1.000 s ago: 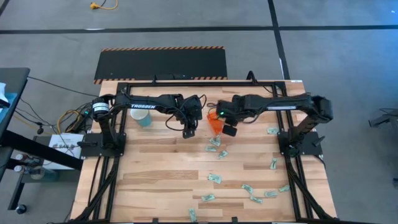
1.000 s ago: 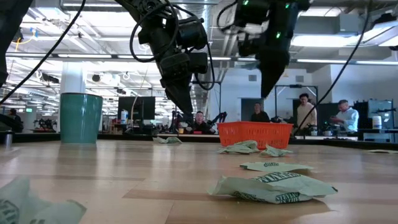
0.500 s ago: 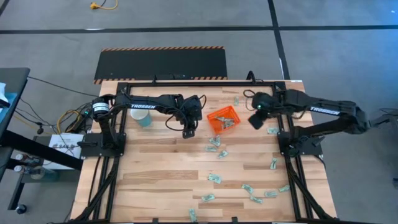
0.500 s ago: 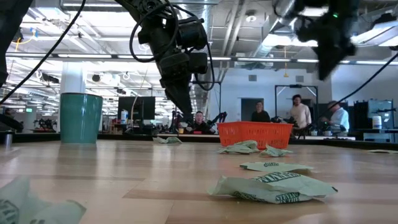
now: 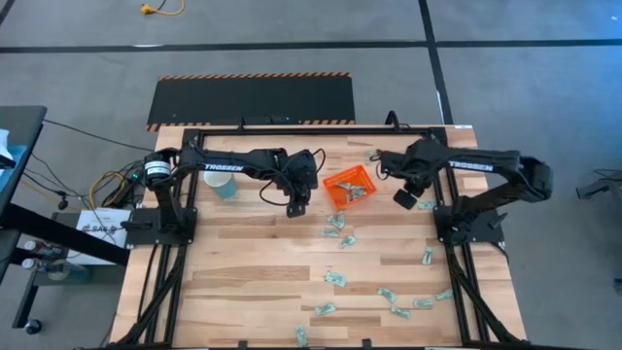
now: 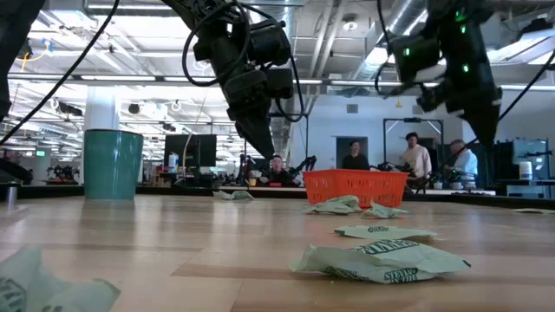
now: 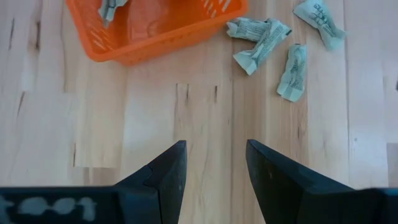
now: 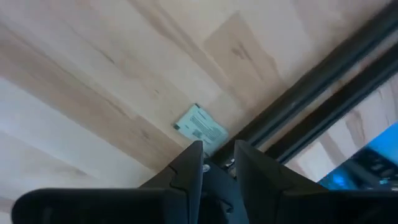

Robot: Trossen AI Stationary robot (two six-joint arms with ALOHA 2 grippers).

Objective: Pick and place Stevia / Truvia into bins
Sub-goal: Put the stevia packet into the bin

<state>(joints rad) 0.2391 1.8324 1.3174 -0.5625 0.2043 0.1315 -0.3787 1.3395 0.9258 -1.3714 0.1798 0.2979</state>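
The orange tray point(image 5: 340, 180) sits at the table's far middle with a few pale green packets point(image 5: 357, 192) in it; it also shows in the low view point(image 6: 355, 187) and the left wrist view point(image 7: 155, 37). Several more packets lie loose on the wood, such as a cluster point(image 5: 335, 224) just near of the tray point(image 7: 261, 43). My left gripper point(image 5: 296, 207) hangs open and empty to the left of the tray point(image 7: 214, 162). My right gripper point(image 5: 401, 197) is open by a narrow gap point(image 8: 217, 152), above a single packet point(image 8: 202, 129) at the right frame rail point(image 5: 426, 204).
A teal cup point(image 5: 224, 185) stands at the far left point(image 6: 113, 165). Black frame rails point(image 8: 311, 93) run along the table's right edge. More packets lie scattered at the near right point(image 5: 394, 297). People stand in the room beyond the table point(image 6: 416, 160).
My right gripper has swung from over the orange tray toward the table's right edge and has come down above the packet by the frame rail. The tray and the loose packets have stayed where they were.
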